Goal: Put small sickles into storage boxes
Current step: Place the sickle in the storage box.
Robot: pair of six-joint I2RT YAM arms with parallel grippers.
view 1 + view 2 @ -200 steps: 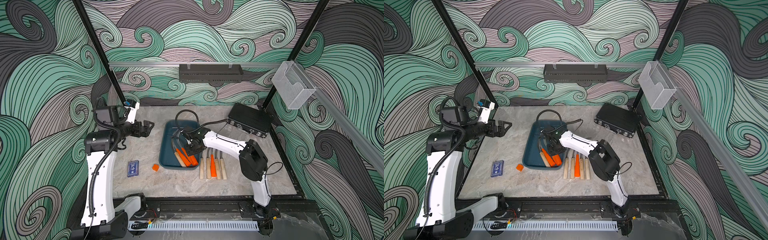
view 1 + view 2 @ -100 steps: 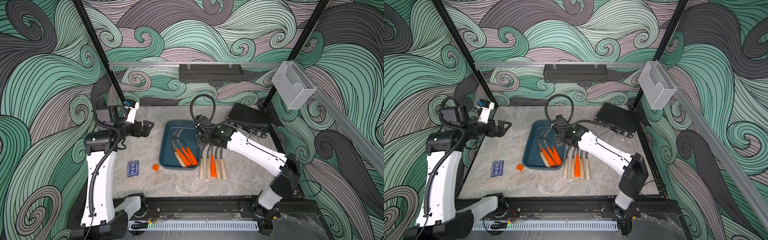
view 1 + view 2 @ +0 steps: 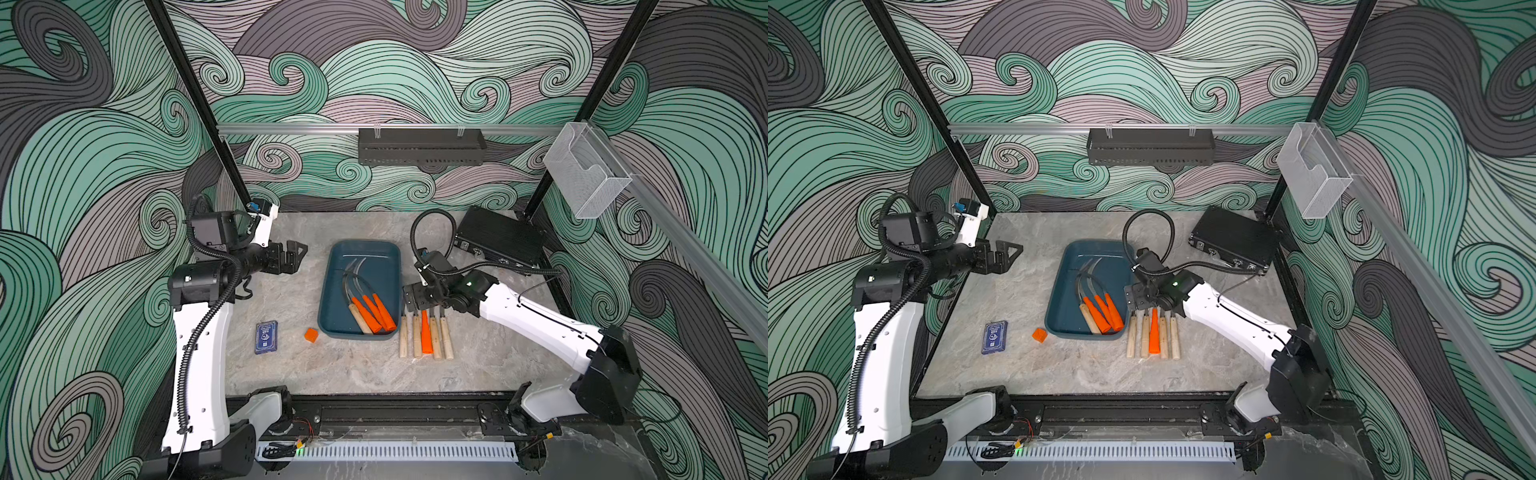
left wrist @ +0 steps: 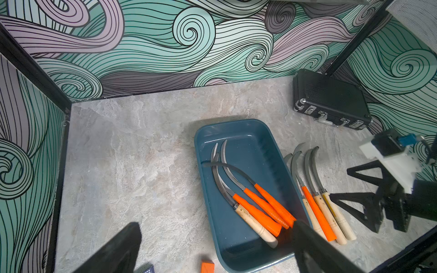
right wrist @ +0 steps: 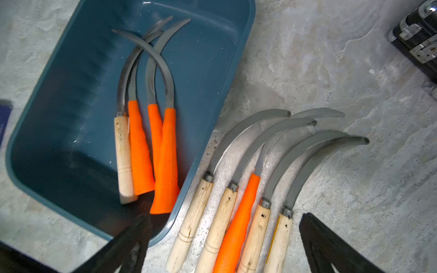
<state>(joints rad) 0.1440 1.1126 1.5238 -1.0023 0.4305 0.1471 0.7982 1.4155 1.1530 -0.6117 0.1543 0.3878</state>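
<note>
Both right fingers (image 5: 127, 245) now outside tray (image 5: 59, 106)

Lighting: bright, even, diffuse, from overhead. Shadows: soft and short; a dark band inside the near end of the teal tray (image 4: 236, 128). Glare: white specks and pale sheen on the tray floor; sickles (image 5: 236, 224) evenly lit. Focus: top views sharp; fingers (image 4: 113, 250) of the left gripper (image 4: 216, 227) and of the right gripper (image 5: 225, 217) blurred, near-black, in the wrist views. Distortion: frame posts (image 3: 196, 95) splay outward in both top views.
</note>
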